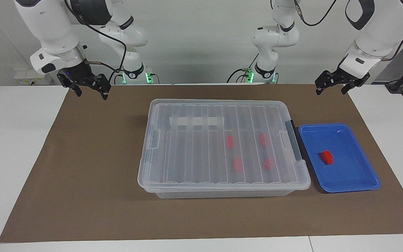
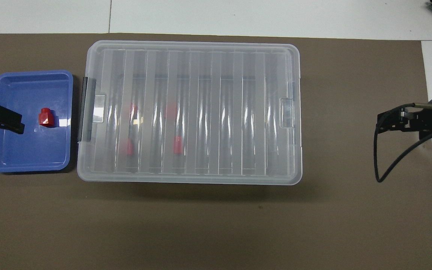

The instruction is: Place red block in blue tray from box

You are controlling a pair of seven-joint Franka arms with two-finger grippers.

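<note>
Left hand [image 1: 331, 85] of the twin-arm rig hangs empty with its fingers apart, raised over the edge of the blue tray at its own end of the surface [image 1: 19, 147], clear of everything, a posture that reads as the job being done. Below it and a little toward the middle of the surface lies the shallow bright blue plastic tray [image 1: 348, 183] with rounded corners, and on its floor sits one small bright red plastic block [image 1: 326, 156], free of any grip and well apart from the hand. Beside the tray, touching or nearly so at the black end latch [image 1: 295, 140], stands the large clear plastic storage box [image 1: 222, 190], its ribbed translucent lid [image 1: 194, 147] seated flat with a pale light reflection on it; four more red blocks [image 1: 238, 163] show dimly through the lid, grouped at the tray end, presumably so the nearer arm could reach them. Right hand [image 1: 89, 88] waits at the other end, likewise spread and empty, high over bare mat, with the whole box between it and the tray. Judged from this layout, delivery looks complete and both arms appear parked.
</note>
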